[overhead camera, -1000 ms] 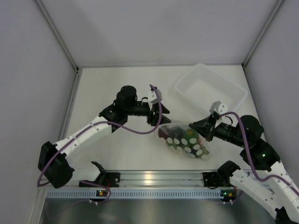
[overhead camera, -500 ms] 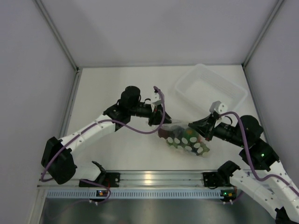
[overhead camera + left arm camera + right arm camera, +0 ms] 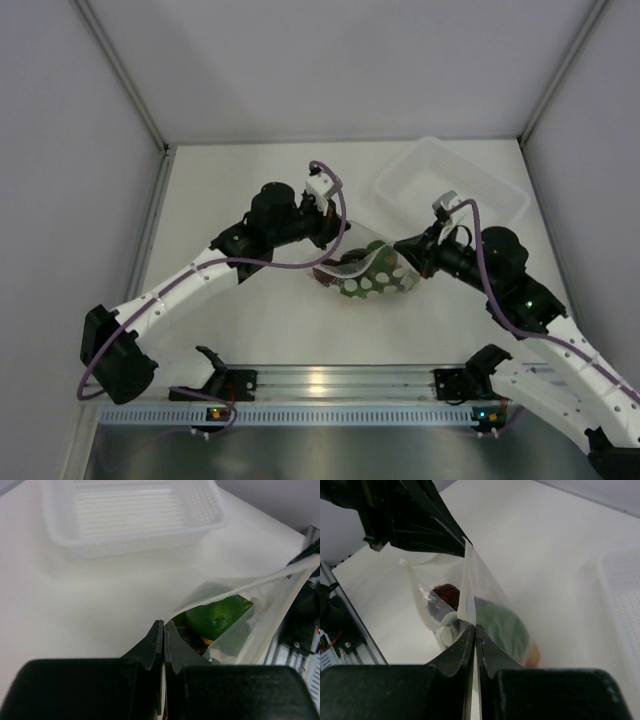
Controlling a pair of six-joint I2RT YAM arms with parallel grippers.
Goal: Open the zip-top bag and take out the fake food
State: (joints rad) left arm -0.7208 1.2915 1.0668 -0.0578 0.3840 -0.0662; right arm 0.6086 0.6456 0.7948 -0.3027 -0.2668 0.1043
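Zip-top bag [image 3: 365, 272] strung btwn L jaws, R jaws, reaching inward, clamped on opposite rims.

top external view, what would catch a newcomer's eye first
The spotted zip-top bag at mid-table, pinched between both arms: the left claw and right claw are shut on its plastic from either side. Green fake food shows inside, and a translucent tub sits behind, to the right.

Clear zip-top bag [image 3: 272, 602] edge tight between the left jaws, green fake food [image 3: 217, 617] inside, tub [image 3: 135, 542] beyond.
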